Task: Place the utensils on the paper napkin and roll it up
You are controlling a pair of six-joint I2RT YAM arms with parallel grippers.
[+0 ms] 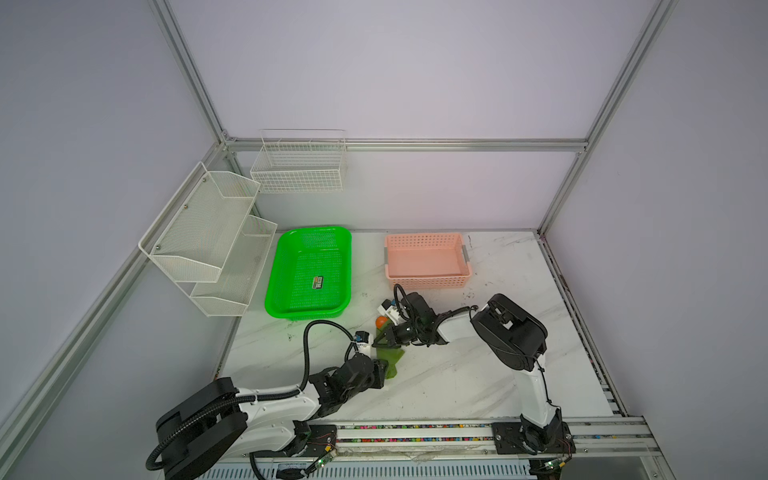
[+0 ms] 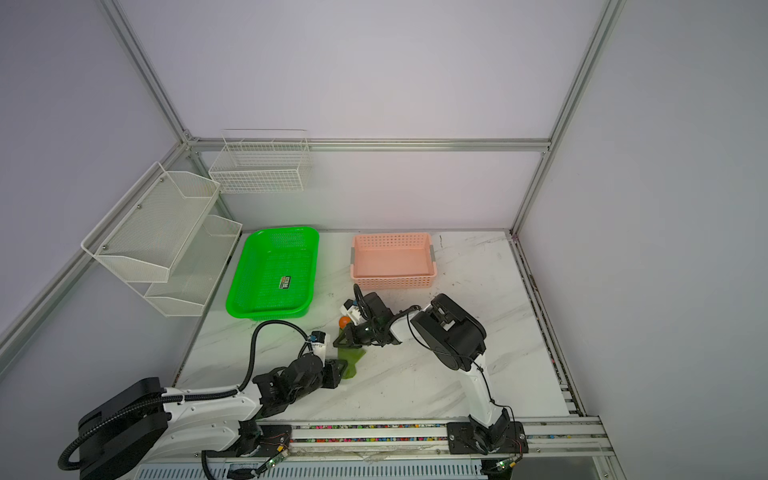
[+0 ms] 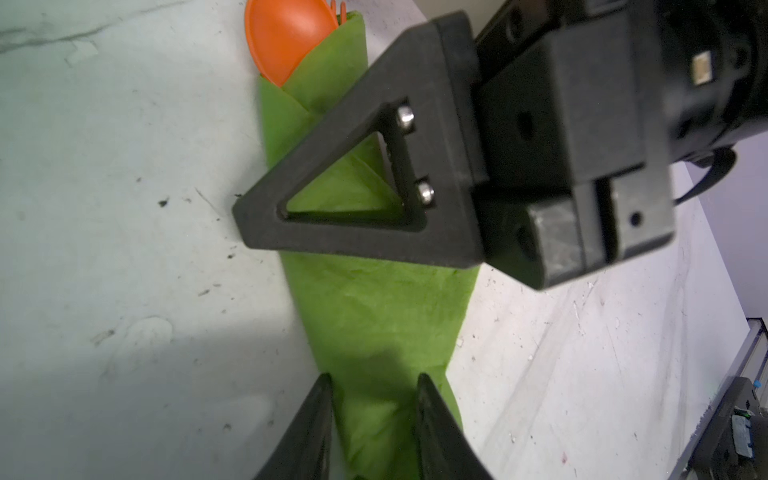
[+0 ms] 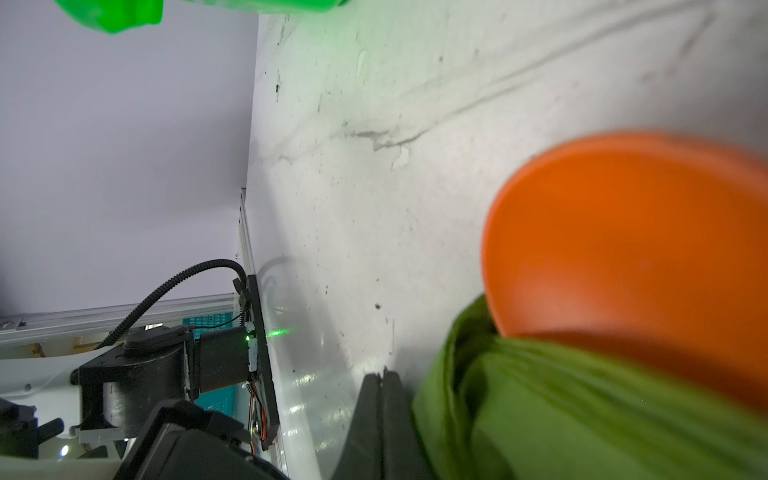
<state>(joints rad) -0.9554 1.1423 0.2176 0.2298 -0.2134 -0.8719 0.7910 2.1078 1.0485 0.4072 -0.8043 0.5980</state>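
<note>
within left hand [image 3: 374, 378], seemingly loose: napkin [image 3: 374, 316]

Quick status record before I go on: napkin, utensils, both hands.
napkin: rolled into a narrow bundle, lying on the table
spoon: bowl sticks out of the roll's end away from the robot
fork: only the tine tips show, beside the spoon
knife: not visible
left hand: open, fingers astride the roll's near end
right hand: shut, nothing between its fingers, laid across the roll near the spoon end
roll-up: looks nearly finished; the near end is still loose and wider
</note>
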